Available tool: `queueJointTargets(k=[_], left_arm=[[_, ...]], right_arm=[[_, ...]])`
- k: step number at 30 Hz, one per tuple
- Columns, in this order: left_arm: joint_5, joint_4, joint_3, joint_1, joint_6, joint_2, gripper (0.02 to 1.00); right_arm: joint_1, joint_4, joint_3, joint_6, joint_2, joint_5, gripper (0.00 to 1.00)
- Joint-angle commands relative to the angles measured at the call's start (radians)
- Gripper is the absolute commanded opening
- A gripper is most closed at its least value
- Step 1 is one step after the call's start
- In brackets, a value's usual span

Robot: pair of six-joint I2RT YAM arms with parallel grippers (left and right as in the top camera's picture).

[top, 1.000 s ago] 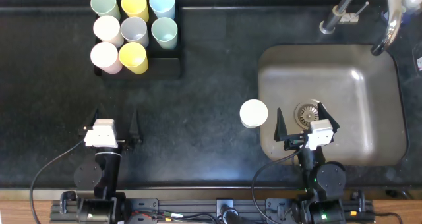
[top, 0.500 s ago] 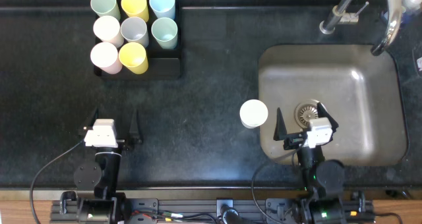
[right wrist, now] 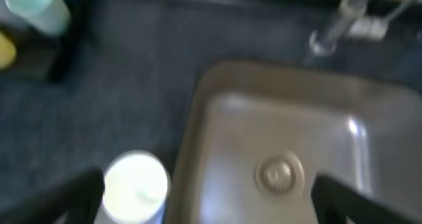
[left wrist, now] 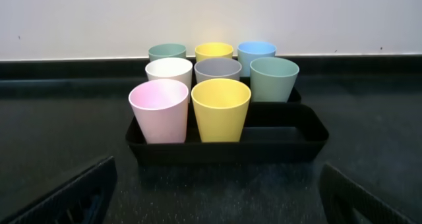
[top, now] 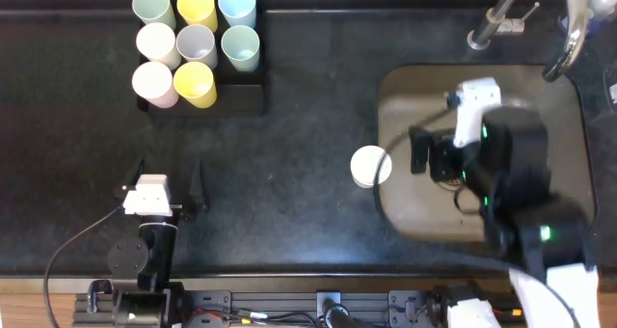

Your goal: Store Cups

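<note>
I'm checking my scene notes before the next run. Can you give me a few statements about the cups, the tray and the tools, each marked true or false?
1. The tray holds eight cups. True.
2. The white cup stands inside the sink. False: it stands on the counter beside the sink, on the side toward the tray.
3. The right tool is shut on the white cup. False: it is open and holds nothing.
4. The tray's one free slot is beside the yellow cup in the row nearest the arms. True.
5. The left tool is open. True.
</note>
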Motion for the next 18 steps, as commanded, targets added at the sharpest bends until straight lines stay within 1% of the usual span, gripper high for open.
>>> queueJointTargets(k=[1, 5, 7, 10, 13, 18], left_arm=[[0.016, -0.003, -0.001, 0.008, -0.01, -0.009, 1.0], [0.017, -0.003, -0.001, 0.008, -0.01, -0.009, 1.0], [0.016, -0.003, -0.001, 0.008, -0.01, -0.009, 1.0], [0.017, -0.003, -0.001, 0.008, -0.01, -0.009, 1.0], [0.016, -0.003, -0.001, 0.008, -0.01, -0.009, 1.0], [0.016, -0.003, -0.001, 0.008, -0.01, -0.009, 1.0]], right_arm=[[0.007, -0.285, 0.241, 0.031, 0.227, -0.142, 0.996], [0.007, -0.384, 0.262, 0.031, 0.354, -0.221, 0.998], [0.007, -0.423, 0.262, 0.035, 0.416, -0.241, 0.998], [0.007, -0.451, 0.262, 0.084, 0.521, -0.232, 0.996], [0.007, -0.446, 0.262, 0.104, 0.594, -0.224, 0.998], [0.026, -0.446, 0.261, 0.129, 0.692, -0.183, 0.998]])
